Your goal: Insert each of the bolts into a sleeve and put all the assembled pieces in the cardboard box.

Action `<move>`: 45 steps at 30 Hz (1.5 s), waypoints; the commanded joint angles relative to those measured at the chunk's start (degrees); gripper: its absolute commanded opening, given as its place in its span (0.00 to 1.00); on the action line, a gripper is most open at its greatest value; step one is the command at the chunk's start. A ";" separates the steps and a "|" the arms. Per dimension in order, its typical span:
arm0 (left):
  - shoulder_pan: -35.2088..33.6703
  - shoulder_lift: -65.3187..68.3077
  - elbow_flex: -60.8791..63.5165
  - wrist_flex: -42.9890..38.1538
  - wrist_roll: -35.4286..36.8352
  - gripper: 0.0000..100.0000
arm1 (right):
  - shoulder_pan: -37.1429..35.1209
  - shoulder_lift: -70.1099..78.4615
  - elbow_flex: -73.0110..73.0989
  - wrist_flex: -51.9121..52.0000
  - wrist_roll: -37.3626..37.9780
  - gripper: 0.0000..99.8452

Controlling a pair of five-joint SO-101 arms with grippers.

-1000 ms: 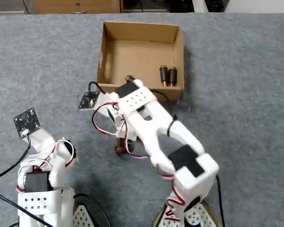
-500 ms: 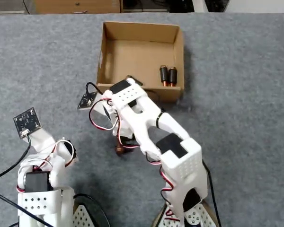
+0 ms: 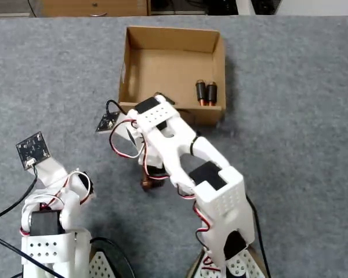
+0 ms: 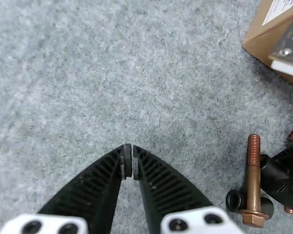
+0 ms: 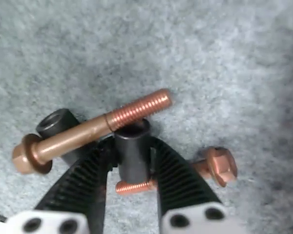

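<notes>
Well, L side first: the left arm [image 3: 49, 223] sits folded at the near-left of the grey felt-like table cover [image 3: 290, 145], same pose as 1 s ago. Its left gripper [image 4: 127, 166] is closed, black ribbed tips touching w/ nothing between them.

Centre: the loose parts [image 3: 146, 184] lie just in front of the box's near wall. Over the last sec the right arm [image 3: 185, 156] has swung its elbow in & leftward and its wrist has settled over them. Since half a sec ago it has barely shifted, so the approach looks done.

The right gripper [image 5: 132, 148] is closing at a black tubular sleeve [image 5: 133, 161], whose open end faces the cam. A long copper-coloured flanged bolt [image 5: 88, 132] crosses right at that open end, not in it; touching or not, can't tell. A second black sleeve [image 5: 56, 124] sits just beside, under that bolt's shank. Another copper hex-head bolt [image 5: 219, 168] lies beyond the fingers, w/ what looks like its threaded end poking between them.

Right: the open brown cardboard box [image 3: 173, 32] holds three assembled bolt-and-sleeve pieces [image 3: 206, 92], two side by side near its right wall and one by the near wall.

Meaning, prob.: three done, two to go. No sleeve is gripped and no bolt is inserted yet, and the crossing bolt may get knocked when the sleeve lifts.
</notes>
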 commanded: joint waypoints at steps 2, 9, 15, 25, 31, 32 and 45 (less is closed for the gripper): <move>-0.62 -0.31 -0.70 -0.53 -0.44 0.02 | -0.84 -0.57 -1.80 0.09 -2.37 0.00; -0.44 -0.31 -3.60 0.53 -0.44 0.02 | 4.35 -7.87 -11.03 6.51 -4.75 0.00; 3.34 0.13 -9.23 0.97 -0.44 0.02 | 10.95 -17.45 -19.38 12.13 -8.88 0.00; 17.93 2.15 -13.36 -2.99 0.00 0.02 | 22.73 -35.03 -22.99 15.82 -20.57 0.00; 23.82 17.63 -20.48 -7.74 4.13 0.02 | 31.25 -45.05 -22.73 17.67 -24.62 0.00; 24.79 21.14 -22.86 -7.74 5.45 0.02 | 32.92 -46.29 -22.73 18.20 -25.05 0.00; 36.48 64.57 -53.10 -7.38 20.66 0.02 | 46.81 -57.36 -11.21 20.57 -32.00 0.00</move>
